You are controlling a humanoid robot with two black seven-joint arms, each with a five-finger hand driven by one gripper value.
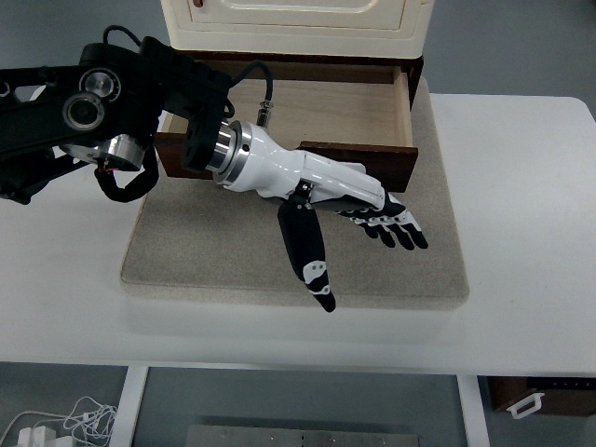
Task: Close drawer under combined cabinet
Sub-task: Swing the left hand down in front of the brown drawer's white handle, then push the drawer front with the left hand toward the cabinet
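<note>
Poised to push, left hand (358,209) flat and empty before the open drawer (307,116); next, pressing its front inward.

Drawer (289,116) front clear; mat (223,242) bare.

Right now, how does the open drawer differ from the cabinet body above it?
The drawer is dark brown wood with a pale interior; the cabinet is cream. The drawer is pulled out toward the robot, its inside showing nothing in it, while the cabinet front sits further back and looks closed. The left hand, fingers spread, hovers before the drawer front. Both rest on the grey mat.
</note>
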